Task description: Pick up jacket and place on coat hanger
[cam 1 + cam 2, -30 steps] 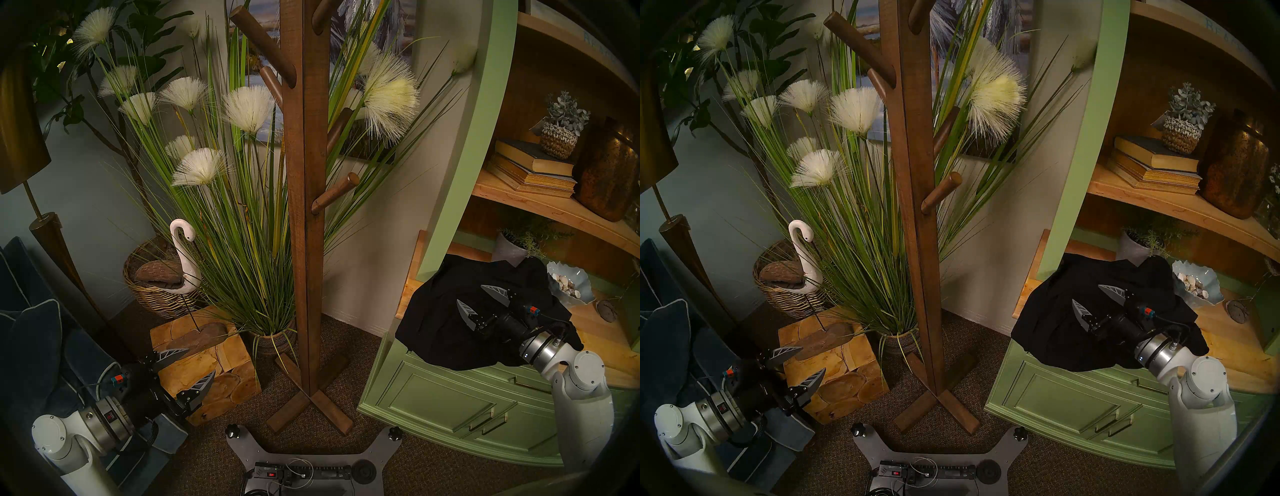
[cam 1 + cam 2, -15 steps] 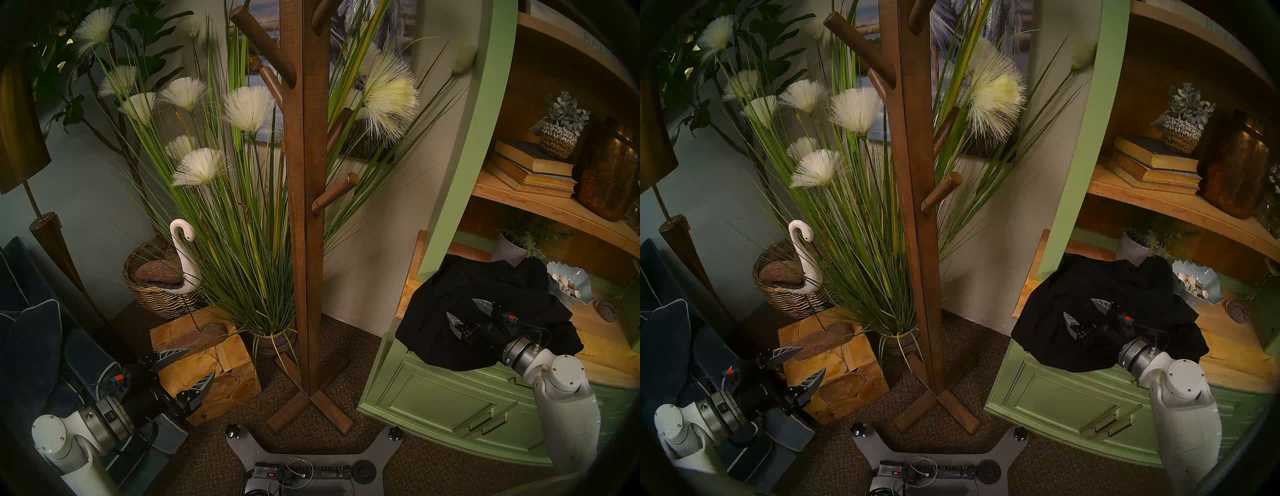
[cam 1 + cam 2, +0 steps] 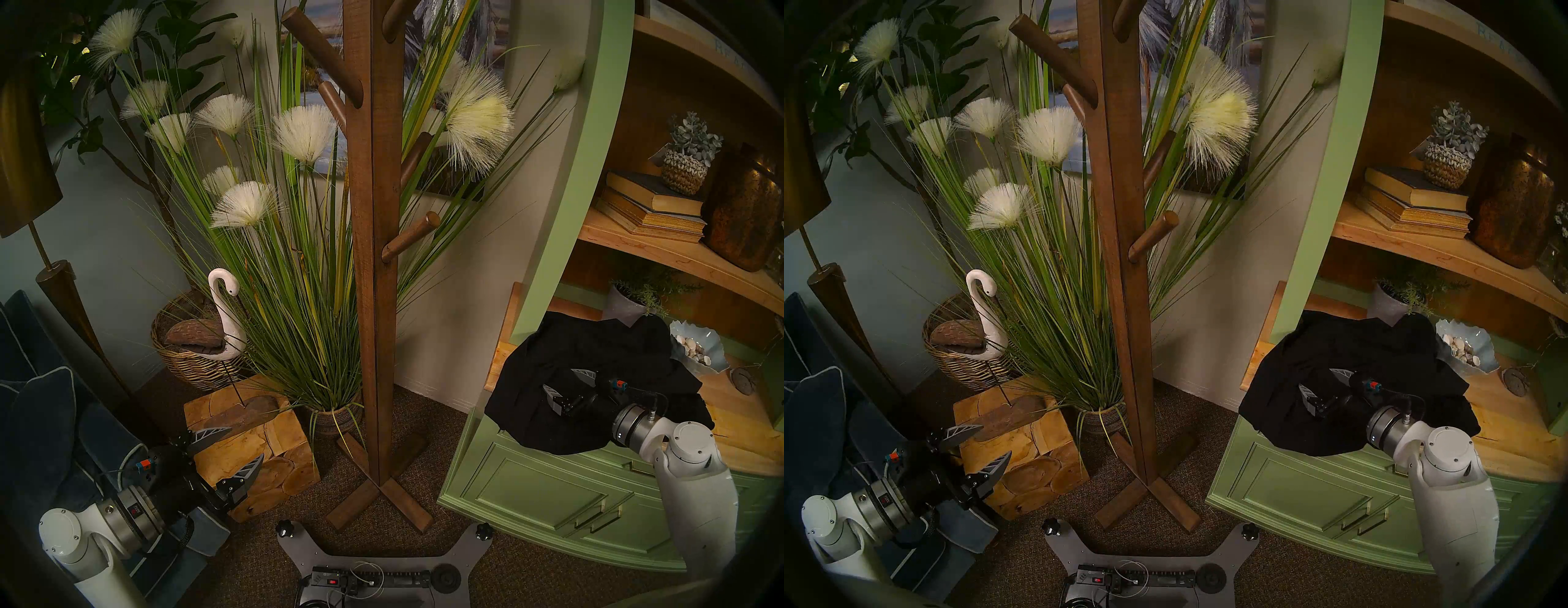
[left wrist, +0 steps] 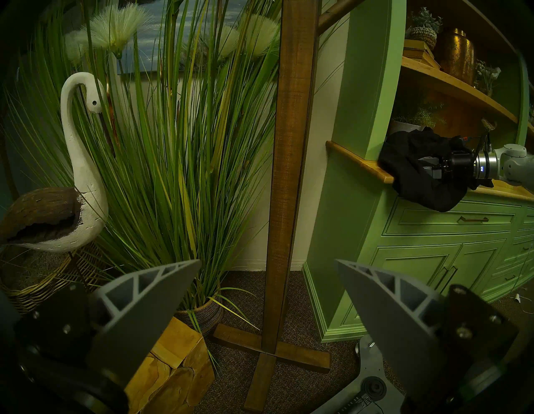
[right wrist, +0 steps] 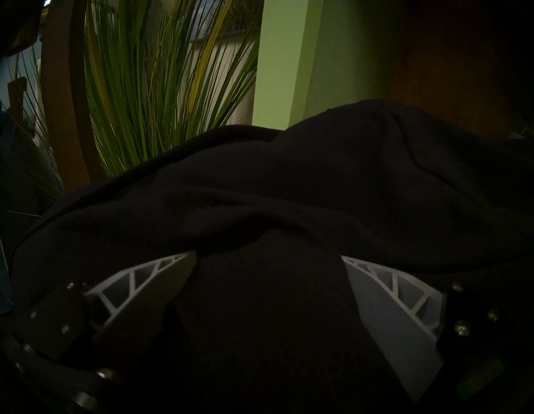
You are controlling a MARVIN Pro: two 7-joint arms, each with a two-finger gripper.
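Note:
The black jacket (image 3: 594, 352) lies crumpled on the wooden counter of the green cabinet, and its front edge hangs over the drawers. It also shows in the other views (image 3: 1348, 348) (image 4: 410, 162) (image 5: 289, 188). My right gripper (image 3: 559, 379) (image 3: 1315, 378) (image 5: 268, 256) is open. Its fingertips are pressed down into the jacket with a bulge of fabric between them. The brown wooden coat stand (image 3: 373, 254) (image 3: 1123, 254) (image 4: 291, 144) stands mid-room with bare pegs. My left gripper (image 3: 246, 443) (image 4: 268, 260) is open and empty, low at the left.
A shell bowl (image 3: 695, 346) and a potted plant (image 3: 628, 301) sit on the counter beside the jacket. Tall grass in a pot (image 3: 297, 297), a wooden block (image 3: 250, 441), a swan figure (image 3: 222, 314), a wicker basket, a brass lamp (image 3: 63, 297) and a blue cushion (image 3: 38, 416) stand to the left.
My right gripper has moved down and to the left, and its fingertips have sunk into the jacket. The jaws stay apart. The left arm has not moved.

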